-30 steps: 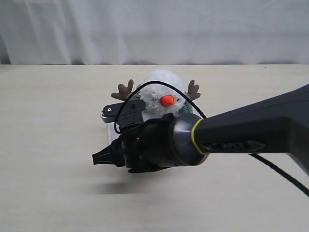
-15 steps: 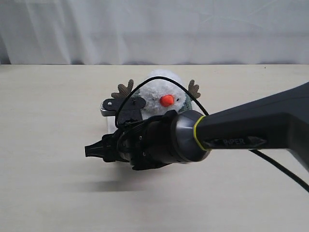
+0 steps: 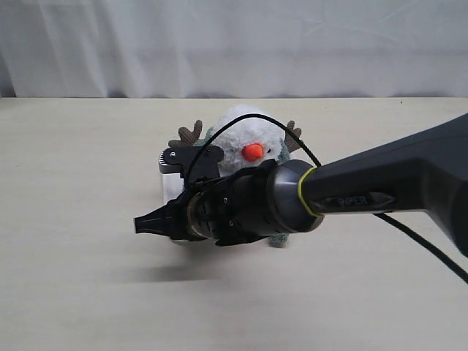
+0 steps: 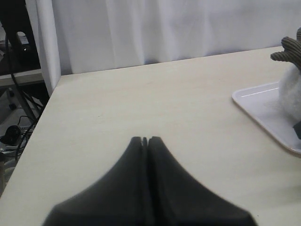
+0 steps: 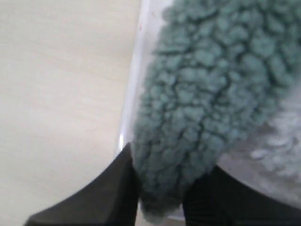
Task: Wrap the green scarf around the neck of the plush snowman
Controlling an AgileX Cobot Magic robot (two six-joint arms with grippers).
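Versus half second ago: right gripper (image 3: 140,225) slightly higher in exterior view, covering more of plush snowman (image 3: 241,128); toy unmoved. Upright on white tray (image 4: 257,107), mid-desk nearer far edge, long axis vertical, carrot nose (image 3: 252,152) toward near edge. Between right gripper's closing fingers: green scarf (image 5: 202,94) end, over tray rim. Left gripper (image 4: 145,141) pinched together, empty. Right arm (image 3: 380,190) across toy's front, neck hidden; black cable (image 3: 252,117) arcing over head.
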